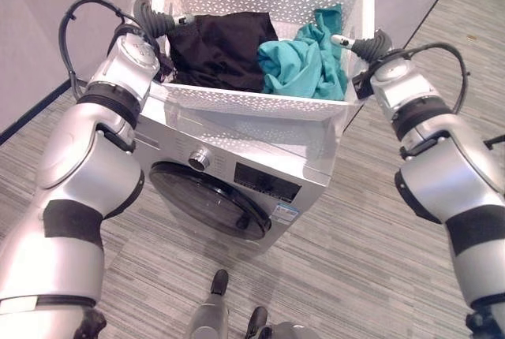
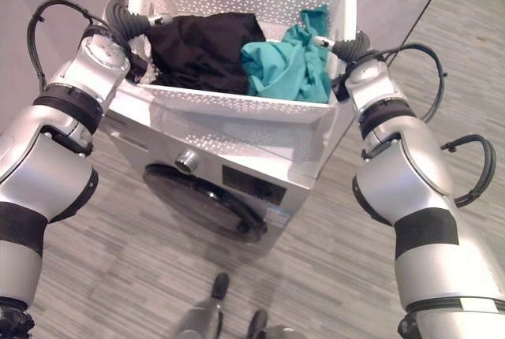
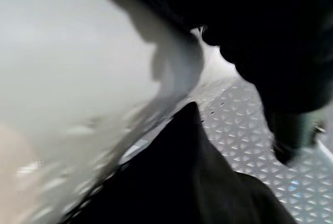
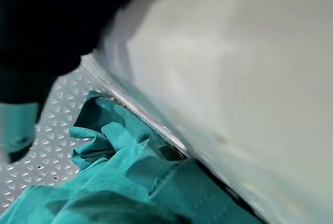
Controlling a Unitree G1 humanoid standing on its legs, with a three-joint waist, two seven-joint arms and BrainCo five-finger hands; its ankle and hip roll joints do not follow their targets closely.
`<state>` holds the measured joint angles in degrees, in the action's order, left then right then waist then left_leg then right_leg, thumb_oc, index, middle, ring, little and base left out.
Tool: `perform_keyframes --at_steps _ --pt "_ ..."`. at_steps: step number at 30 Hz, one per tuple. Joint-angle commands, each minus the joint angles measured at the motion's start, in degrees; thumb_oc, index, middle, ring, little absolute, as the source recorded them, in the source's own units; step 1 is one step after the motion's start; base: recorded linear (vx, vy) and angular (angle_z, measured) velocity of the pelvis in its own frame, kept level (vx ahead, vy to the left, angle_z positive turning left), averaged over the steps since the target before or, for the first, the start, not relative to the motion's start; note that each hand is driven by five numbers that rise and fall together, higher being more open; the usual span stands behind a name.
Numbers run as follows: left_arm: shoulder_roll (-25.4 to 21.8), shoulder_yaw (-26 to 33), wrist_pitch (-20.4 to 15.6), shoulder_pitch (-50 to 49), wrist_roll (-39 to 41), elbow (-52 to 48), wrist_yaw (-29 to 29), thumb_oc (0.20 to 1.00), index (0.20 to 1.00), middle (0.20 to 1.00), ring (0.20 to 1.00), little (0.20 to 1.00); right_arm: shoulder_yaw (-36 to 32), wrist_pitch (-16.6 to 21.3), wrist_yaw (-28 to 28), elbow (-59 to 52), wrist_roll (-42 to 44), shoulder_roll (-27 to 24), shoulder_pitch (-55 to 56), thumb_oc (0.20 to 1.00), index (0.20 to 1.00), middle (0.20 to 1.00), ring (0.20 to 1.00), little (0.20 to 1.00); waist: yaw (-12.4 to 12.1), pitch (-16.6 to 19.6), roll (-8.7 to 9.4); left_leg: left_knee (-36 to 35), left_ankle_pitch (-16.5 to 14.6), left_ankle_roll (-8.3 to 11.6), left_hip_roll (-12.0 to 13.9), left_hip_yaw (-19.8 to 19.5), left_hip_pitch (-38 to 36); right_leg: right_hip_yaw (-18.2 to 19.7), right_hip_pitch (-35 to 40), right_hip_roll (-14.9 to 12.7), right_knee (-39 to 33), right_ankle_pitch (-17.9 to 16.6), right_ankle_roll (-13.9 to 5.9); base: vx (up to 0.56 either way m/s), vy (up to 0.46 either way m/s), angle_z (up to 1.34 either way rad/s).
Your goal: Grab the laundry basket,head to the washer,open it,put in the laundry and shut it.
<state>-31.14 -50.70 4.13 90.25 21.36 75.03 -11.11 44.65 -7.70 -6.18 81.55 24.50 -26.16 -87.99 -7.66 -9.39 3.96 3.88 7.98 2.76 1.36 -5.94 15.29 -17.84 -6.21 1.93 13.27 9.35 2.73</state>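
I had the white perforated plastic laundry basket [image 1: 260, 102] resting on top of the white front-loading washer [image 1: 237, 169], whose round dark door [image 1: 207, 199] was shut. Inside lay a black garment [image 1: 225, 49] beside a teal garment [image 1: 304, 59]. My left robot hand [image 1: 162, 20] hooked over the basket's left rim and my right robot hand [image 1: 359, 43] over the right rim, but neither was clenched.
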Motion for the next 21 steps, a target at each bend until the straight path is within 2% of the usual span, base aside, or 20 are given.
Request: perform_keyframes --at_steps 1,4,10,12,21 --pt "-2.17 -0.84 -2.38 9.19 -2.37 1.95 -1.40 1.000 1.000 1.000 1.000 1.000 2.84 -0.93 1.45 2.95 -1.31 1.14 -1.45 1.000 1.000 1.000 1.000 1.000 -0.87 -7.16 1.16 5.12 -9.25 -1.23 0.36 1.06 -1.36 2.97 3.05 -6.53 -11.69 -5.15 -6.88 0.00 0.000 0.00" --pt "-2.99 -2.07 -2.36 8.52 -2.06 2.01 0.36 1.000 1.000 1.000 1.000 1.000 2.66 -1.14 1.71 3.02 -1.10 -0.12 -1.76 1.000 1.000 1.000 1.000 1.000 -0.67 -6.73 0.74 4.74 -9.44 -1.29 0.57 1.28 -2.30 2.70 3.46 -6.78 -11.24 -4.88 -6.93 0.00 0.000 0.00" --pt "-4.10 -2.75 -2.75 9.33 -2.50 2.13 0.31 1.000 1.000 1.000 1.000 1.000 2.19 -0.98 2.09 2.87 -0.27 -1.62 -2.70 1.000 1.000 1.000 1.000 1.000 -0.57 -5.84 0.61 4.18 -9.78 -1.46 0.80 1.94 -3.86 2.63 4.03 -7.06 -10.62 -4.57 -7.24 0.04 0.009 0.00" --pt "-5.71 -0.74 -4.41 10.09 -3.11 -0.49 -3.45 1.000 1.000 1.000 1.000 1.000 0.28 0.69 0.54 0.84 2.41 -3.72 -3.91 1.000 1.000 1.000 1.000 1.000 -0.17 -4.64 0.99 3.69 -10.36 -1.55 1.01 2.41 -5.37 2.72 4.72 -7.22 -10.26 -4.02 -7.43 0.08 0.008 -0.03" --pt "-8.69 1.78 -6.16 9.84 -4.40 -4.41 -8.80 1.000 1.000 1.000 1.000 1.000 -3.39 4.23 -2.59 -1.73 7.98 -5.90 -5.59 1.000 1.000 1.000 1.000 1.000 0.74 -2.41 0.81 2.72 -11.23 -1.57 1.20 3.02 -7.81 2.94 6.20 -7.33 -9.97 -3.10 -7.58 0.06 0.009 -0.01"
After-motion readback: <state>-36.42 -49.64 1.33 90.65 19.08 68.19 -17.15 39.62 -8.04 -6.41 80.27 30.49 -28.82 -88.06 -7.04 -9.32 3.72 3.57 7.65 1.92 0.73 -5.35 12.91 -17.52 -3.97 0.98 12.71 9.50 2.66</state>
